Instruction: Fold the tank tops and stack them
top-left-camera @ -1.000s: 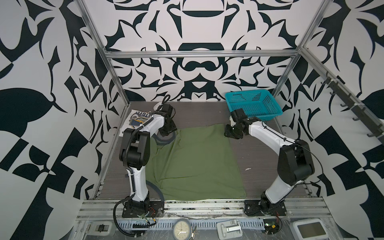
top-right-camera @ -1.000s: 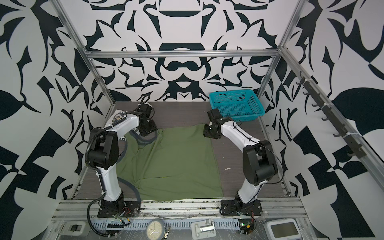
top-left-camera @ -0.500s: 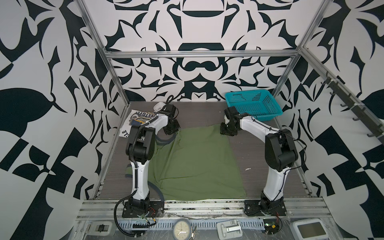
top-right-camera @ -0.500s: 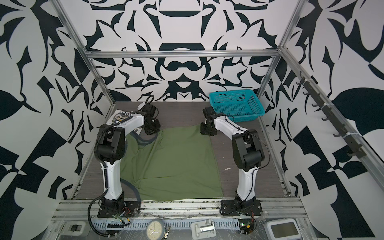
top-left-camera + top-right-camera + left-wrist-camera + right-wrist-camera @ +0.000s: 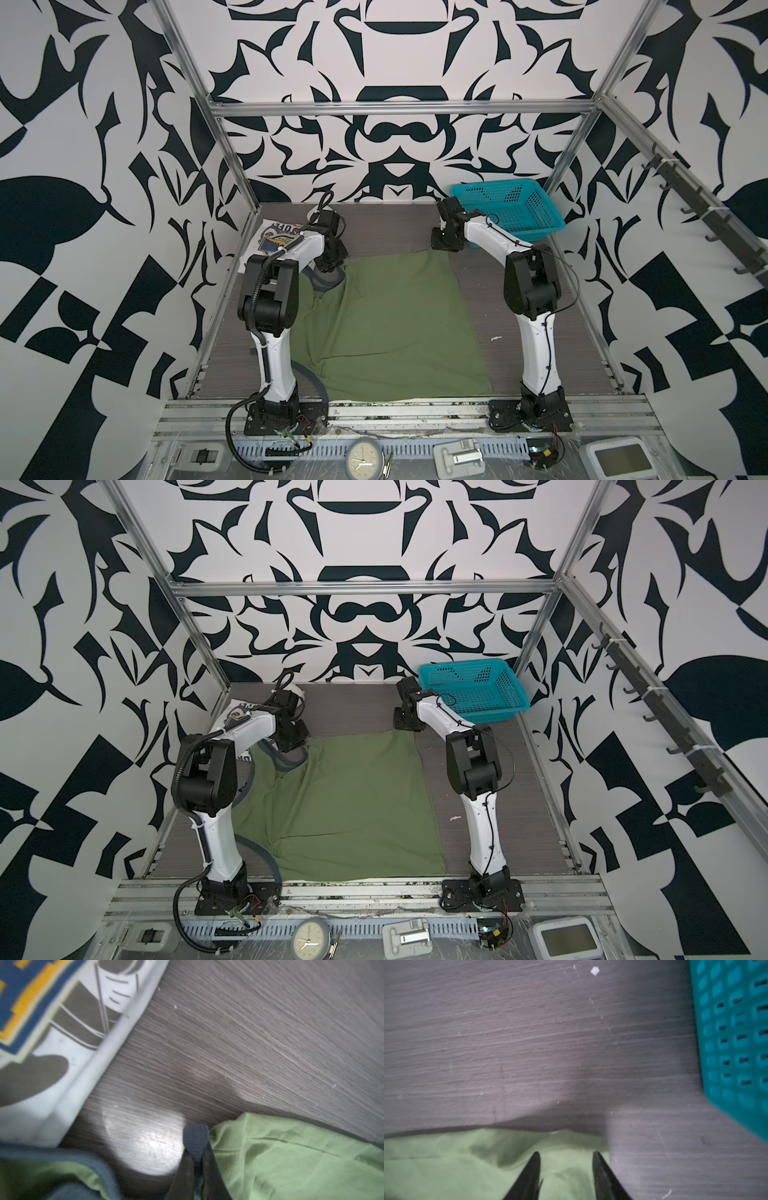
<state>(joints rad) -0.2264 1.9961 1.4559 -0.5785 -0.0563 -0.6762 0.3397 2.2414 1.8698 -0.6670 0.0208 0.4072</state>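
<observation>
White tank top [image 5: 270, 237] sits at the far-left corner of the bench [image 5: 540, 324], tight vs the left frame rail. Printed side is up, w/ the blue-yellow emblem [image 5: 22, 1001] & lettering showing. The left arm covers part of it, so can't call its full outline. The bit on show runs front-to-back along the rail. From the left wrist cam its edge lies flat on the bench, near the green cloth but apart from it.

Next over, the left end effector [image 5: 330, 259] is down at the far-left corner of the olive tank top [image 5: 395, 324]. On the wrist cam its jaws are clamped tight on a nub of the dark trim [image 5: 195, 1138], strap end pinched btw the fingers [image 5: 209, 1167].

Olive tank top fills mid bench, spread mostly flat w/ a few creases. It lies sideways: neck & strap end points left, trim loops curling by the left arm, straight hem facing right. So the neck-to-hem axis runs L-R across the bench.

Right end effector [image 5: 566, 1154] hangs at the far-right hem corner. Its jaws are apart w/ nothing btw them, green cloth under the tips. Touching or not, can't tell.

Teal basket [image 5: 507, 208] is far right at the back, just beside that end effector.
</observation>
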